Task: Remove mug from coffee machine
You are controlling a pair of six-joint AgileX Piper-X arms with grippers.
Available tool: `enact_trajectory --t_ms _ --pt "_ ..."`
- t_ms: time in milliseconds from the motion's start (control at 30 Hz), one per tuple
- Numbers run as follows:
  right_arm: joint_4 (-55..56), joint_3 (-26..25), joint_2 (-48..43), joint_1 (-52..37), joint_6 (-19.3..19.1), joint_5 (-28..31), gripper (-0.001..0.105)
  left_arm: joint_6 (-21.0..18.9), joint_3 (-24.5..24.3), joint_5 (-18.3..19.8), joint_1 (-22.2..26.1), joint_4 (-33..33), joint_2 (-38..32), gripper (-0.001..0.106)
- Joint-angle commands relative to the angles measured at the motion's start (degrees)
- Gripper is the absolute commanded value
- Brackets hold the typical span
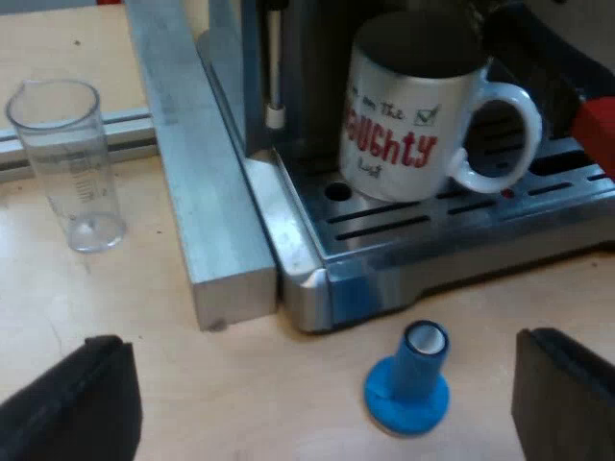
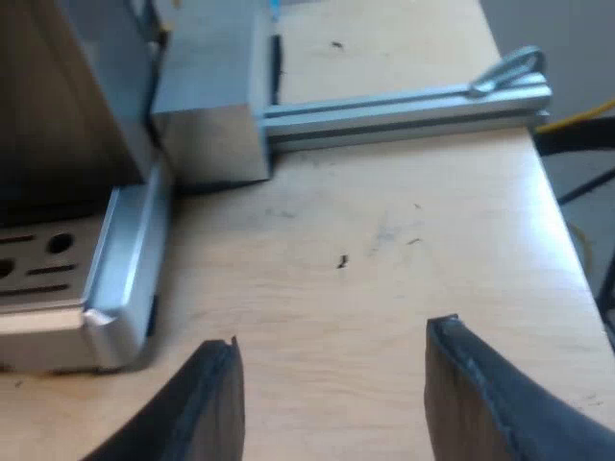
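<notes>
Black fingers (image 1: 77, 403) of the left gripper (image 1: 322, 341) stand wide apart, released, holding nothing and touching nothing. They hang low over the wooden table (image 1: 144, 317). Between them, nearer one finger, a blue tamper (image 1: 408, 384) stands upright on the table, just before the front edge of the drip tray (image 1: 461, 240).

On that tray sits the mug (image 1: 413, 115), white with red lettering. It is upright under the front of the espresso machine (image 1: 307, 58), with its handle turned toward the red handle end (image 1: 598, 130). A metal bar (image 1: 207, 221) lies along the tray's side. Beyond the bar a clear measuring glass (image 1: 67, 163) stands upright on the table, well apart from the mug.

My right gripper (image 2: 334, 334) is likewise spread open and empty, over bare table beside a corner of the machine's tray. A metal rail (image 2: 404, 106) runs across the table farther off.
</notes>
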Motion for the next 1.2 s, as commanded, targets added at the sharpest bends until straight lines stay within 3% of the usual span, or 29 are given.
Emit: enact_trajectory --t_ms 33,100,233,467,600,767,1033,1200 --pt "0.8 -3.0 4.1 3.2 -2.1 -1.1 0.046 -0.2 -2.8 3.9 0.0 -1.8 -3.1 0.080" --pt "1.2 -5.0 7.5 5.4 -2.6 -2.6 0.046 -0.4 -2.9 5.8 -0.6 -4.9 -2.2 0.080" --pt "1.8 -8.3 13.0 9.0 -3.3 -5.2 0.046 -0.4 -2.9 5.8 -2.9 -7.0 -0.8 0.080" --pt "1.5 -12.9 22.3 16.7 -5.2 -6.6 0.046 -0.3 -2.9 7.1 -10.6 -10.7 3.3 0.080" --pt "-0.8 -12.9 26.0 21.7 -5.2 -8.5 0.046 2.2 -2.2 7.1 -15.0 -13.1 6.5 0.080" --pt "-6.9 -12.9 28.4 28.5 -5.2 -8.3 0.046 2.2 0.5 8.9 -17.4 -17.5 8.7 0.080" --pt "-18.6 -10.1 31.3 38.3 -5.2 -7.9 0.046 2.2 6.9 9.7 -17.5 -24.5 9.0 0.080" --pt "-23.7 -7.3 33.1 43.0 -5.2 -4.0 0.046 2.2 10.2 9.7 -17.5 -27.0 9.1 0.080"
